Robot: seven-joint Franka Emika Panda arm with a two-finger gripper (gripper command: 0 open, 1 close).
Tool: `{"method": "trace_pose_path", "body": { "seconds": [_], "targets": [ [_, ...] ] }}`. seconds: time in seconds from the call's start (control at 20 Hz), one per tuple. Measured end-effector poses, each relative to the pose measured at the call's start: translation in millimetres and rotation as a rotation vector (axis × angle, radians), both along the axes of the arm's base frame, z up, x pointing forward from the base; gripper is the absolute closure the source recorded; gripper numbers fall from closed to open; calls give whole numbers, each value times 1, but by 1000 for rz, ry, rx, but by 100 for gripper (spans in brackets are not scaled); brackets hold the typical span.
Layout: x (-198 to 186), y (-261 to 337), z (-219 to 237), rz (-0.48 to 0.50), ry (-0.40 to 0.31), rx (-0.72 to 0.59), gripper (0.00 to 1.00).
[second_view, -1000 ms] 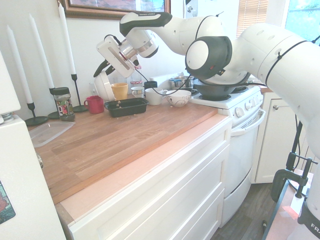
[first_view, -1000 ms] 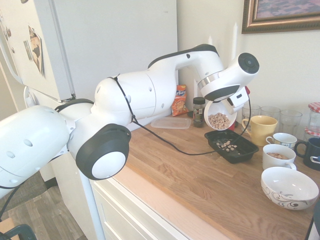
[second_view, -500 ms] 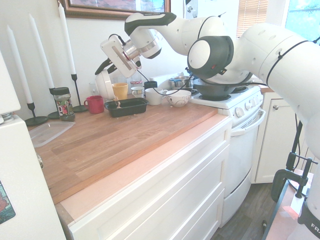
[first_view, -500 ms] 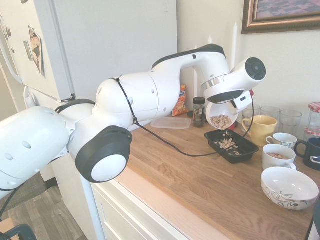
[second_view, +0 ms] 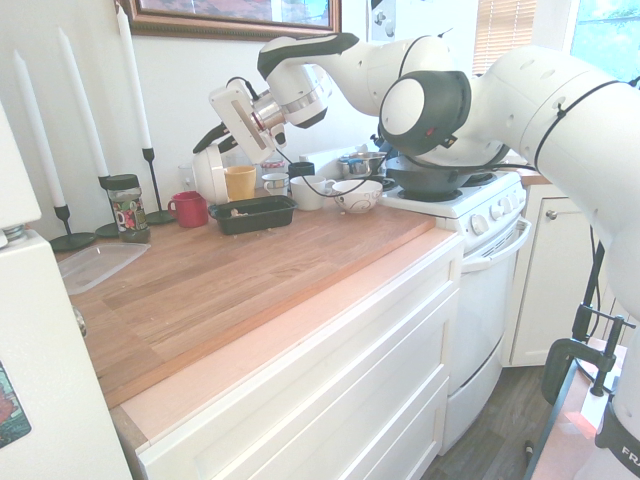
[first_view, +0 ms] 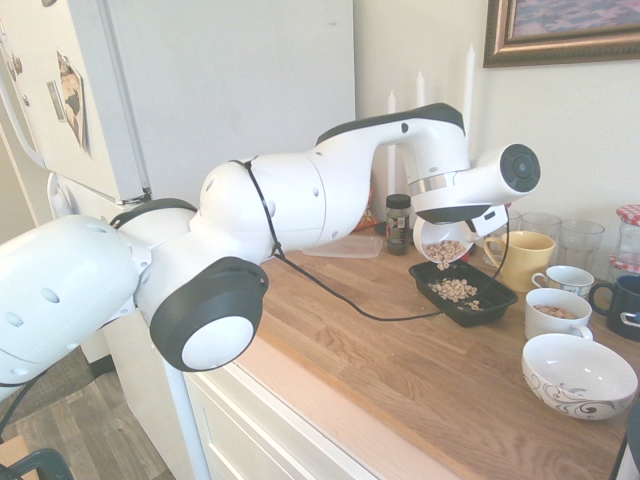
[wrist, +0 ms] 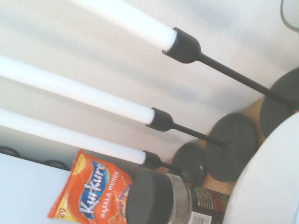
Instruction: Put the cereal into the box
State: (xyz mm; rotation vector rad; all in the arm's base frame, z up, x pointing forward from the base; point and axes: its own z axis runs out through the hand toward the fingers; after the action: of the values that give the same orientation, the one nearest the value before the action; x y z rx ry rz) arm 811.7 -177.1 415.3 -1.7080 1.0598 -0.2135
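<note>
— What's sitting on that wooden countertop [first_view: 400, 360]?

— Along the back edge: candlesticks [second_view: 72, 240], a spice jar [second_view: 126, 208], a red mug [second_view: 188, 209], the black box [first_view: 463, 292] with cereal [first_view: 452, 290], a yellow mug [first_view: 523, 256]. A clear container [second_view: 95, 265] lies near the fridge-side end.

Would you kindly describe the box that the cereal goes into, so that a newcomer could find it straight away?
Start at the wooden countertop and go toward the wall end, where the mugs stand. The box is the shallow black tray lying just in front of the yellow mug, with cereal already inside. It is the only black, rectangular container there; its neighbours are round mugs and a white bowl.
</note>
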Motion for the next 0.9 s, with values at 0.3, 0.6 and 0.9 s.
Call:
{"method": "trace_pose_path", "body": {
  "seconds": [0.3, 0.6, 0.9],
  "targets": [
    [-5, -13, -12, -11, -26, 43, 100],
    [-16, -21, -18, -9, -50, 67, 100],
    [-31, -19, -21, -3, -86, 92, 100]
  ]
}}
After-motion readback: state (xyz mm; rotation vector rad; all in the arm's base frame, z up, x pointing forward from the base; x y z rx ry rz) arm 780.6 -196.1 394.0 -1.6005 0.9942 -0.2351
